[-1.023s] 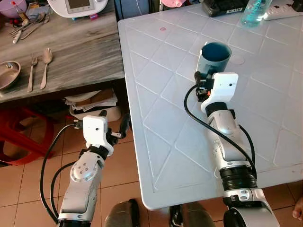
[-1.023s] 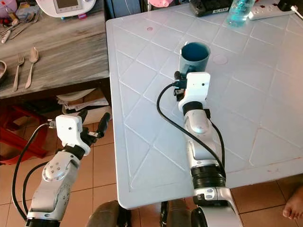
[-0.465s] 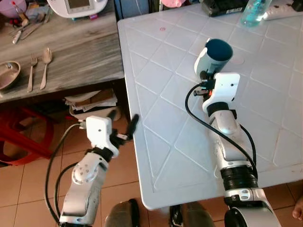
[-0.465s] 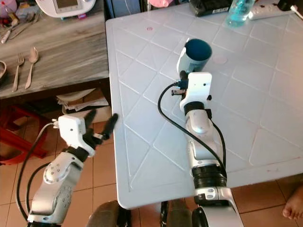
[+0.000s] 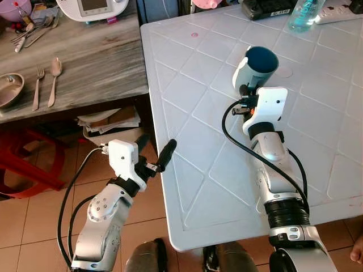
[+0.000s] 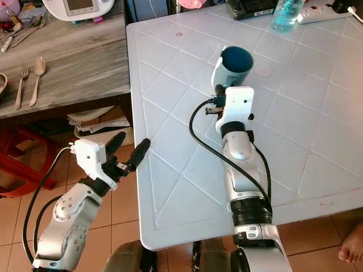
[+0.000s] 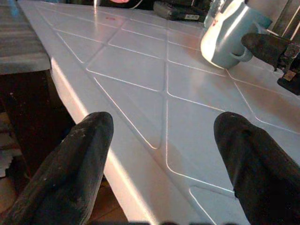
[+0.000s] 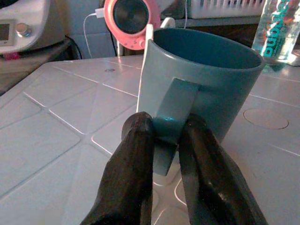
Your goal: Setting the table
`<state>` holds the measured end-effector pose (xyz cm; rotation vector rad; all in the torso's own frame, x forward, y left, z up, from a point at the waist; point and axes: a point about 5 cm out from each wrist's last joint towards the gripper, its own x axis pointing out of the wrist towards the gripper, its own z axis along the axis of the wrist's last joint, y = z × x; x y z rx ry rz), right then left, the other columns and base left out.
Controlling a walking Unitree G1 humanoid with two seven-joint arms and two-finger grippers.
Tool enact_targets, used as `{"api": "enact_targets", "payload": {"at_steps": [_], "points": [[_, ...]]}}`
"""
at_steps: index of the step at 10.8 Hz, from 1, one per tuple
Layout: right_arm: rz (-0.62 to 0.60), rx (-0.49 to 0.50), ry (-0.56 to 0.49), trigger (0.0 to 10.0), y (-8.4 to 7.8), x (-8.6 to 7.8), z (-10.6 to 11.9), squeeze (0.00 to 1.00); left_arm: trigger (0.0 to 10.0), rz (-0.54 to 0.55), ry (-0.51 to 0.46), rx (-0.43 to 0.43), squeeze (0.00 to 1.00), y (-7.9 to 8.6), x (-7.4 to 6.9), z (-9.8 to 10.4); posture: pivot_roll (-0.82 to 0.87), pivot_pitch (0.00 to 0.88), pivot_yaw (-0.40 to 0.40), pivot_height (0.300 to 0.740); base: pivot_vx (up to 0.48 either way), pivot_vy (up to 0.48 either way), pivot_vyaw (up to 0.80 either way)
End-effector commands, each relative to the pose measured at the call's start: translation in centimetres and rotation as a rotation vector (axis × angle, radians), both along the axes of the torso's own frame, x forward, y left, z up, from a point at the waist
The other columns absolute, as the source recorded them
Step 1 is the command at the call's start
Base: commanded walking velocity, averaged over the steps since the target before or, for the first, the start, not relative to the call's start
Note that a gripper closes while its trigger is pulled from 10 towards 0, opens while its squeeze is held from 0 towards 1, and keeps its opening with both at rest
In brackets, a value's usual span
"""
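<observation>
Wooden desk (image 5: 91,62): stands just beside the white one on the robot's left, and carries the cutlery — a fork (image 5: 38,86) and a spoon (image 5: 54,80) lie side by side near a bowl (image 5: 10,88) at its edge. They look like the supply for the place setting, not yet laid out.

Left pincer (image 5: 154,151): released, its two black fingers (image 7: 79,168) spread wide and grasping nothing; it hovers at the near left edge of the white desk, pointed across the top toward the mug. Probably held ready there, out of the other arm's way.

White desk (image 5: 193,102): the surface being set; a water bottle (image 5: 302,12) and a power strip (image 5: 340,11) sit along its far edge, well apart from the mug.

Mug (image 5: 256,67): teal, tipped so its mouth faces up and away — it hangs by its handle (image 8: 174,110) and seems lifted or half-tilted off the desk; I cannot tell whether its base touches.

Right pincer (image 8: 165,140): clenched on the mug's handle, one finger on each side, reaching out over the middle of the white desk. Gripping the handle leaves the mug's mouth unobstructed for setting down upright.
</observation>
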<state>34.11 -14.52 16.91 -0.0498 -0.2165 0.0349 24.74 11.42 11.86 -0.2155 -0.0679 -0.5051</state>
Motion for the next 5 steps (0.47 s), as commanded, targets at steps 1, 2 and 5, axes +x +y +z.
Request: {"api": "enact_targets", "payload": {"at_steps": [1, 2, 5], "points": [[0.023, 0.011, 0.014, 0.0, 0.3, -0.2, -0.3, 0.0, 10.0, 0.023, 0.01, 0.026, 0.0, 0.6, 0.0, -0.2, 0.01, 0.212, 0.075, 0.74, 0.0, 0.0, 0.0], [0.071, 0.027, 0.014, 0.0, 0.7, -0.7, -0.3, 0.0, 10.0, 0.092, 0.028, 0.064, 0.0, 1.0, 0.4, -0.6, 0.0, 0.209, 0.07, 0.74, 0.0, 0.0, 0.0], [0.245, -0.066, -0.01, 0.0, 1.9, -3.5, -0.7, 0.0, 10.0, 0.216, 0.035, 0.126, 0.0, 2.1, 1.4, -1.0, -0.01, 0.197, 0.062, 0.74, 0.0, 0.0, 0.0]]}}
